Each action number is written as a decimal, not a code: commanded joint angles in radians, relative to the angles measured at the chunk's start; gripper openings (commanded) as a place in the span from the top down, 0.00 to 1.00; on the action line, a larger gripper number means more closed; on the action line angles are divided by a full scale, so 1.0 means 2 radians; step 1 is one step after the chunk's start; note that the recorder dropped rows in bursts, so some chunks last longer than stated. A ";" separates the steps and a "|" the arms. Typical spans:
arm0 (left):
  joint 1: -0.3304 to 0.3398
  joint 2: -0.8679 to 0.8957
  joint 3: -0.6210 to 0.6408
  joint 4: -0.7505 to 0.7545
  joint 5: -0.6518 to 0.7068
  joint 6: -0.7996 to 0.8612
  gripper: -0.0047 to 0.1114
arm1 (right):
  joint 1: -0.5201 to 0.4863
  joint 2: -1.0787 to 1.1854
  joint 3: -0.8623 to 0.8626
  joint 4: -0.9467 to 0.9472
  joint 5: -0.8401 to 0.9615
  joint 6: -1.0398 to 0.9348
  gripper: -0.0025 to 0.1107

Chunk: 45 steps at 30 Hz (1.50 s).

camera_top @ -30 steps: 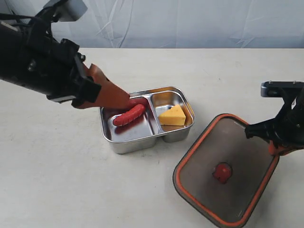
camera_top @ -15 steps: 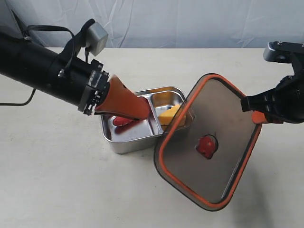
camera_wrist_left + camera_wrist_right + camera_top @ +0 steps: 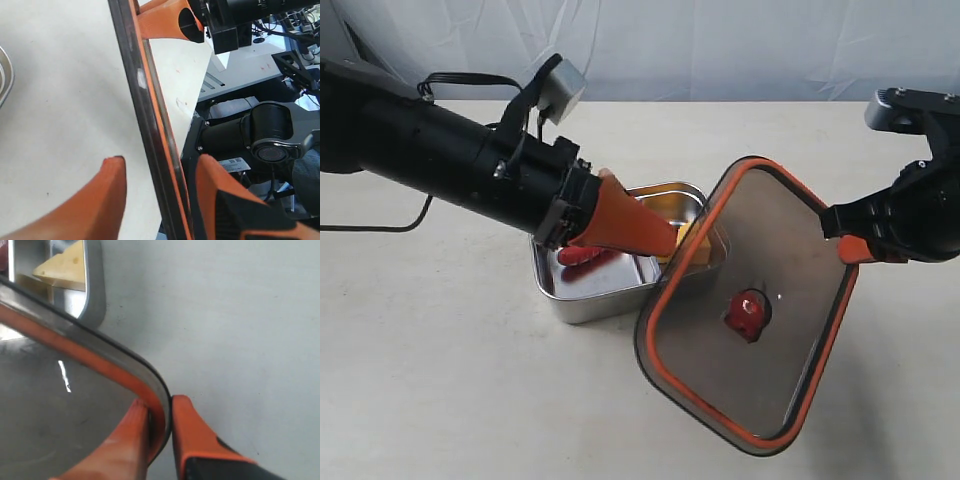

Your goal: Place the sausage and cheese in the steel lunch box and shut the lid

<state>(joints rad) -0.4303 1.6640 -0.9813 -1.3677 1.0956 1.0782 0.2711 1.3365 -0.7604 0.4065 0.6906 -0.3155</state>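
Lid (image 3: 760, 330) is in the air, tilted, orange-rimmed top face toward the exterior camera, just right of the steel lunch box (image 3: 590, 300) and overlapping its right end in that view. Lid's long axis runs diagonally, far-right to near-left; the box lies across, so they're not aligned. Right hand (image 3: 848, 245) pinches the lid's far-right rim. Left hand (image 3: 660, 240) reaches across over the box, fingers spread either side of the lid's nearer edge, not clamped. Sausage (image 3: 578, 255) in the left compartment, cheese (image 3: 62, 267) in the right. Box sits on the bench (image 3: 440, 380).
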 commanded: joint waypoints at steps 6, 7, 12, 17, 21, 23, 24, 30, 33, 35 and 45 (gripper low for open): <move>-0.013 0.001 -0.008 -0.007 -0.011 -0.002 0.58 | -0.001 -0.004 -0.001 0.050 0.004 -0.047 0.98; -0.017 0.003 -0.012 -0.007 -0.011 -0.002 0.58 | -0.001 -0.004 -0.001 0.054 0.005 -0.051 0.98; -0.041 0.009 -0.016 -0.003 -0.018 -0.003 0.58 | -0.001 -0.004 -0.001 0.058 0.006 -0.053 0.98; -0.054 0.022 -0.016 0.018 -0.038 -0.030 0.60 | -0.001 -0.011 -0.001 0.064 0.006 -0.061 0.98; -0.056 0.025 -0.017 0.019 -0.054 -0.037 0.83 | -0.001 -0.020 -0.001 0.064 0.007 -0.061 0.98; -0.056 0.024 -0.021 0.022 -0.056 -0.032 0.96 | -0.001 -0.024 -0.001 0.064 0.007 -0.061 0.98; -0.056 0.024 -0.024 0.025 -0.053 -0.029 0.96 | -0.001 -0.025 -0.001 0.064 0.007 -0.061 0.98; -0.056 0.023 -0.056 0.036 -0.042 -0.027 0.96 | -0.001 -0.030 -0.001 0.058 0.008 -0.067 0.74; -0.056 0.023 -0.073 0.059 -0.042 -0.028 0.96 | -0.001 -0.039 -0.001 0.055 0.005 -0.069 0.55; -0.056 0.023 -0.084 0.073 -0.044 -0.029 0.96 | -0.001 -0.051 -0.001 0.043 -0.004 -0.069 0.53; -0.056 -0.001 -0.134 0.288 -0.157 -0.134 0.96 | -0.001 -0.138 -0.001 -0.066 -0.037 0.031 0.58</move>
<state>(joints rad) -0.5369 1.6988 -1.2257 -0.9358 0.8581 0.8910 0.2711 1.1059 -0.7604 0.3813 0.6335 -0.3469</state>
